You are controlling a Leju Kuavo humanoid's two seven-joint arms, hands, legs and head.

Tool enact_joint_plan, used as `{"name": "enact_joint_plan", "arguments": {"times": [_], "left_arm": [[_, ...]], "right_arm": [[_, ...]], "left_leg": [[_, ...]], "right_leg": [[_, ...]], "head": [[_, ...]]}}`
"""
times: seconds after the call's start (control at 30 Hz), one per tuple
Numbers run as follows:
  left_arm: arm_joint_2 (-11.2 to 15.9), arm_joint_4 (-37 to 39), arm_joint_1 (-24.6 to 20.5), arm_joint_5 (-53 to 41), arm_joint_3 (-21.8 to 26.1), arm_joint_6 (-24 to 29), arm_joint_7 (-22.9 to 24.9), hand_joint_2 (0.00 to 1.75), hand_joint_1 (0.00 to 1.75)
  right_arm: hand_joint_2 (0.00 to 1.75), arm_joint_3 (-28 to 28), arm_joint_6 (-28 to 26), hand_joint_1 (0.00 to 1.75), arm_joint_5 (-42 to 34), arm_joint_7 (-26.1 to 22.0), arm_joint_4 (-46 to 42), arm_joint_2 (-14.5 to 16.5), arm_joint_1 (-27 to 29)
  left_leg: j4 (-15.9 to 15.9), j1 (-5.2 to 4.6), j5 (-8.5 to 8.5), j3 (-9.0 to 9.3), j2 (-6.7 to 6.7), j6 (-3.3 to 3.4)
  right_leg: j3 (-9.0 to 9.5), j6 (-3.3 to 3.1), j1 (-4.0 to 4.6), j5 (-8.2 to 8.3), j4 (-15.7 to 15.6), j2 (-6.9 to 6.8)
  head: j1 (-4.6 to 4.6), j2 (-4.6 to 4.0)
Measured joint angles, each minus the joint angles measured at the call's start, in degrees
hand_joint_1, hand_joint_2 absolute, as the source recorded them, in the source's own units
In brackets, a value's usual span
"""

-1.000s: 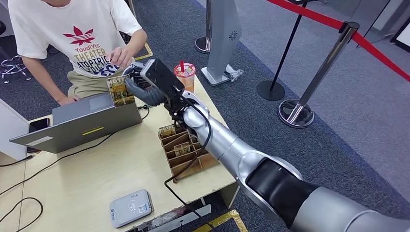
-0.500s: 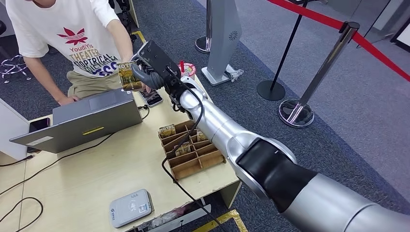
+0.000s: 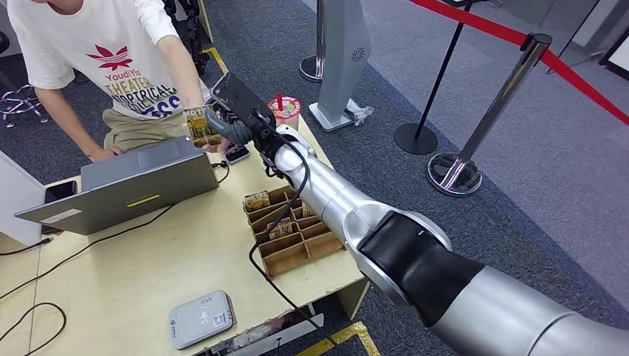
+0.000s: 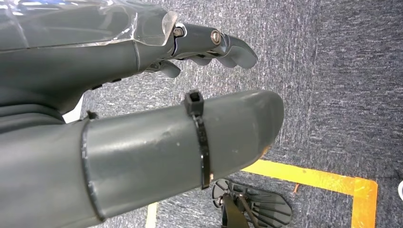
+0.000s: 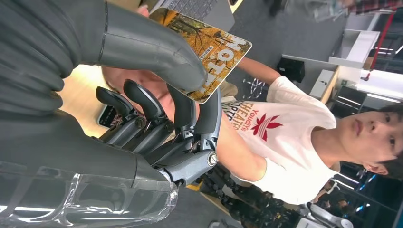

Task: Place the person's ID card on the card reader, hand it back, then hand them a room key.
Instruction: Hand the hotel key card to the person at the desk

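My right hand (image 3: 231, 117) is stretched over the table's far edge toward the seated person (image 3: 111, 67). It pinches a room key card (image 3: 198, 124) printed with an autumn picture. In the right wrist view the thumb (image 5: 157, 52) presses on top of the key card (image 5: 216, 45) and the fingers (image 5: 190, 114) lie under it. The person's hand (image 3: 214, 145) is just beneath the card. The grey card reader (image 3: 200, 319) lies near the table's front edge. My left hand (image 4: 142, 61) hangs over the carpet, holding nothing, fingers apart.
A cardboard rack (image 3: 289, 237) with more key cards stands at the table's right side. An open laptop (image 3: 141, 182) sits at the left, with a phone (image 3: 237, 153) and a drink cup (image 3: 284, 110) behind it. Cables cross the table. Barrier posts (image 3: 454, 170) stand on the right.
My right hand has carried the key card further out toward the person. The person's arm has come forward, and their hand is now under the card.
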Motion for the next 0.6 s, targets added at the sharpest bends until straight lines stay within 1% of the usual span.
{"name": "enact_joint_plan", "arguments": {"times": [0.07,0.1,0.13,0.6], "left_arm": [[0.03,0.00,0.04,0.00,0.00,0.00,-0.08,0.00,0.00],[0.05,0.00,0.06,-0.01,0.00,0.00,-0.10,0.00,0.00],[0.06,0.00,0.08,-0.01,0.00,0.00,-0.11,0.00,0.00],[0.27,0.00,0.14,-0.27,0.00,-0.02,-0.11,0.00,0.00]], "right_arm": [[1.75,-0.13,0.09,0.36,0.10,-0.22,0.57,0.00,0.00],[1.75,-0.21,0.14,0.06,0.11,-0.30,0.82,0.00,0.00],[1.75,-0.27,0.19,0.00,0.13,-0.34,1.04,0.00,0.01],[1.75,-0.51,0.61,0.00,1.03,-1.40,2.45,0.00,0.34]], "left_leg": [[0.00,0.00,0.00,0.00,0.00,0.00],[0.00,0.00,0.00,0.00,0.00,0.00],[0.00,0.00,0.00,0.00,0.00,0.00],[0.00,0.00,0.00,0.00,0.00,0.00]], "right_leg": [[0.00,0.00,0.00,0.00,0.00,0.00],[0.00,0.00,0.00,0.00,0.00,0.00],[0.00,0.00,0.00,0.00,0.00,0.00],[0.00,0.00,0.00,0.00,0.00,0.00]], "head": [[0.00,0.00],[0.00,0.00],[0.00,0.00],[0.00,0.00]]}}
